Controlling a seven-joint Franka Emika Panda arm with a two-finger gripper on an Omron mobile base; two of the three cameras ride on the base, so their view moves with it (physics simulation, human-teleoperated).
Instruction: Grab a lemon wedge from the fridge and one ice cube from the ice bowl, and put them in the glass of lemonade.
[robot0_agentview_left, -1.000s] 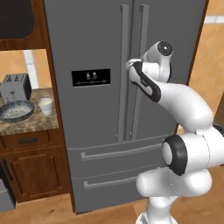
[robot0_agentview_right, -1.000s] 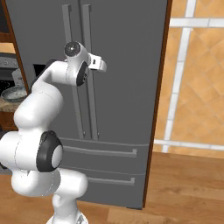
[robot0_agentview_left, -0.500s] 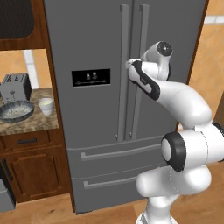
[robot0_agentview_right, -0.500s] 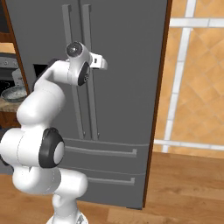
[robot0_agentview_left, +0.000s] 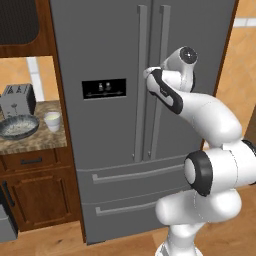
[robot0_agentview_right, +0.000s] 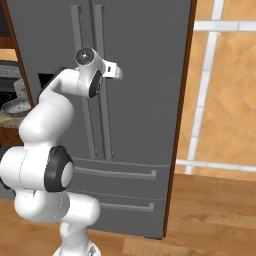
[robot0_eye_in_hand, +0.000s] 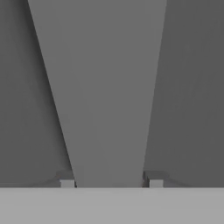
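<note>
The grey steel fridge (robot0_agentview_left: 110, 150) (robot0_agentview_right: 145, 125) stands with both doors and both drawers closed, so the lemon wedge is hidden. My gripper (robot0_agentview_left: 148, 75) (robot0_agentview_right: 119, 73) (robot0_eye_in_hand: 111, 183) is at upper-door height by the middle seam. It is open, its fingertips (robot0_eye_in_hand: 67, 183) on either side of a long vertical door handle (robot0_eye_in_hand: 100, 87). Whether the tips touch the handle I cannot tell. The blue-grey ice bowl (robot0_agentview_left: 18, 126) (robot0_agentview_right: 15, 106) sits on the counter left of the fridge. The small whitish glass of lemonade (robot0_agentview_left: 52, 120) stands just right of it.
A silver toaster (robot0_agentview_left: 17, 98) stands behind the bowl on the stone counter (robot0_agentview_left: 35, 142), over a wooden cabinet (robot0_agentview_left: 37, 200). A black dispenser panel (robot0_agentview_left: 104, 88) is on the left door. Right of the fridge are a tan tiled wall (robot0_agentview_right: 225, 100) and wooden floor (robot0_agentview_right: 215, 215).
The hand has edged slightly closer to the fridge doors and the arm has shifted a little. The fridge stays closed and the counter items have not moved.
</note>
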